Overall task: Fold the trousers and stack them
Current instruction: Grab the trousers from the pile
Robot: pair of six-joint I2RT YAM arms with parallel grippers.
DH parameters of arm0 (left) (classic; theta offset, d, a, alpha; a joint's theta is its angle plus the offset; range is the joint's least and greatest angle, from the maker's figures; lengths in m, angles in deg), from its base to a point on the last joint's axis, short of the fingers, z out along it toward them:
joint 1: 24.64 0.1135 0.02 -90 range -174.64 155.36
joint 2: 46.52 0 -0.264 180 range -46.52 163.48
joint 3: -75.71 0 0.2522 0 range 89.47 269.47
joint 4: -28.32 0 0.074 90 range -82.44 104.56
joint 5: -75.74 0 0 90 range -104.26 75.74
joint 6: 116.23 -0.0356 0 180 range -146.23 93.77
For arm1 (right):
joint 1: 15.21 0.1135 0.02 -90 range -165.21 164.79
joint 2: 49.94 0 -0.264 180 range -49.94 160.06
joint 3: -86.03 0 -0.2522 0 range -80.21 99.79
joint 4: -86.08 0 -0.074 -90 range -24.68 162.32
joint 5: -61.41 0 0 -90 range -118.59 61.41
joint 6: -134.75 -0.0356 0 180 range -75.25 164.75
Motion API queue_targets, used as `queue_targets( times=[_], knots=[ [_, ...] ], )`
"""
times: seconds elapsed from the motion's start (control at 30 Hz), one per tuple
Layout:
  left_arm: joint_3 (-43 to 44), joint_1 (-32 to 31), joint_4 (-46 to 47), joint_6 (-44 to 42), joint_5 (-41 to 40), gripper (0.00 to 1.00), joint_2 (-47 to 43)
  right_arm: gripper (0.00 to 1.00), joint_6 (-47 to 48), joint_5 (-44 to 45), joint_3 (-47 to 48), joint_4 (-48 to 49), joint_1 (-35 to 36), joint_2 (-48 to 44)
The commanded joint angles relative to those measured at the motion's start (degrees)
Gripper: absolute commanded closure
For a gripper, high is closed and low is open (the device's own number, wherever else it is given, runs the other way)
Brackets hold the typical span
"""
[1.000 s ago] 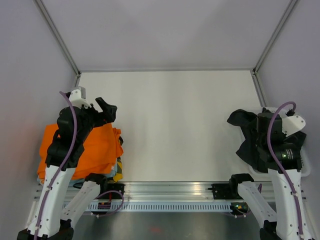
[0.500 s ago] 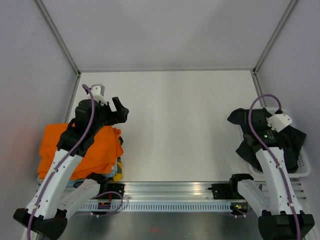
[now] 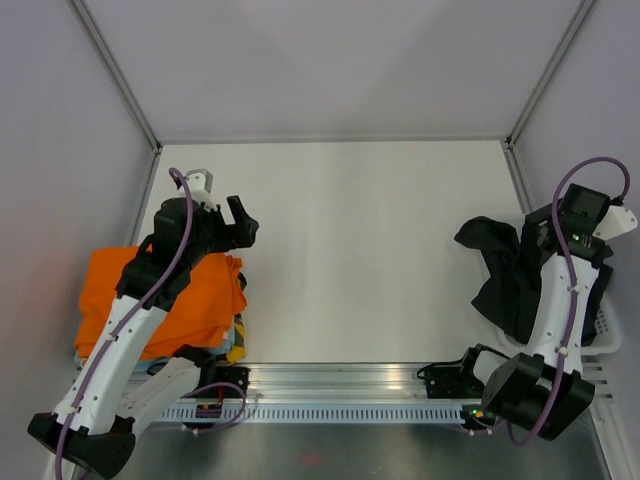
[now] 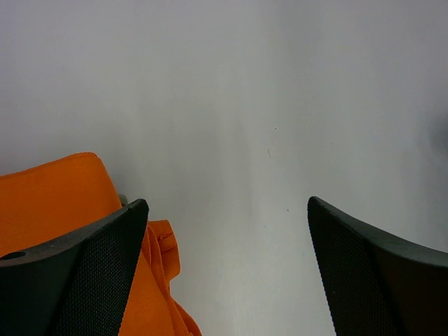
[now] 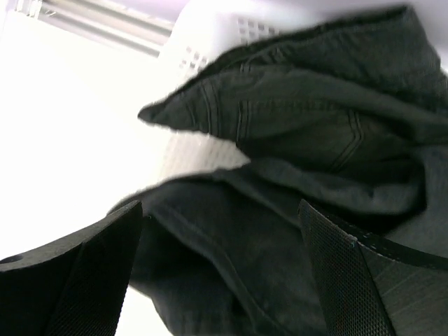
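At 3 o'clock trousers heaped in a basket, spilling onto the table, garment pile at 8 o'clock, well apart

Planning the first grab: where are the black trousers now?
In the top view, the trousers lie bunched at the right edge of the table, spilling out of a white basket.

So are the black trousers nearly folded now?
Not yet. Done: nothing on the trousers; they lie crumpled, spilling out of the white basket. In hand: the right arm's fingers hang open over them, gripping nothing. The left arm's fingers are open too, near the orange garment. Left: grab, spread out, fold, stack.
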Motion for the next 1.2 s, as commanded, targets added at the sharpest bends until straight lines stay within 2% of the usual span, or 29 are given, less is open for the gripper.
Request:
queue_targets(
  times=[0.0, 0.2, 0.3, 0.4, 0.6, 0.87, 1.0, 1.1, 1.13, 1.17],
  knots=[
    [1.42, -0.18, -0.25, -2.14, -0.33, 0.00, 0.57, 0.02, -2.01, -2.21, -3.53, -0.19, -0.20, -7.13],
    [0.81, -0.27, -0.07, -2.14, 1.53, 0.00, 1.11, 0.02, -2.90, 2.46, -7.49, -4.67, -2.40, -6.44],
    [0.55, -0.27, -0.25, -2.14, 0.91, 0.00, 0.93, 0.02, -4.90, 11.21, -6.45, -8.27, -2.49, -5.91],
    [0.02, -0.27, -0.33, -2.14, 1.08, 0.00, 1.10, 0.02, -5.44, 15.20, -6.79, -10.21, -3.10, -6.43],
    [-0.07, -0.27, -0.16, -1.70, 2.05, 0.00, 2.86, 0.02, -5.88, 15.47, -10.39, -10.13, -5.03, -3.45],
    [0.72, -0.27, -1.83, -1.17, 2.32, 0.00, 5.50, 0.02, -4.04, 8.88, -20.50, 2.52, -5.12, -8.27],
    [-0.33, -0.27, -1.83, -0.38, 0.21, 0.00, 5.76, 0.04, -2.72, 8.09, -23.75, 7.89, -5.12, -6.53],
    [-0.60, -0.27, -1.48, 0.32, -0.85, 0.00, 5.76, 0.21, -0.97, 7.56, -24.63, 9.74, -5.12, -2.31],
    [-0.60, -0.27, -1.48, 0.67, -1.11, 0.00, 5.76, 0.49, -0.44, 7.21, -24.81, 10.17, -5.12, -0.48],
    [-0.68, -0.27, -1.48, 0.94, -1.29, 0.00, 5.85, 0.83, 0.61, 6.60, -24.64, 10.61, -5.12, 0.15]
  ],
)
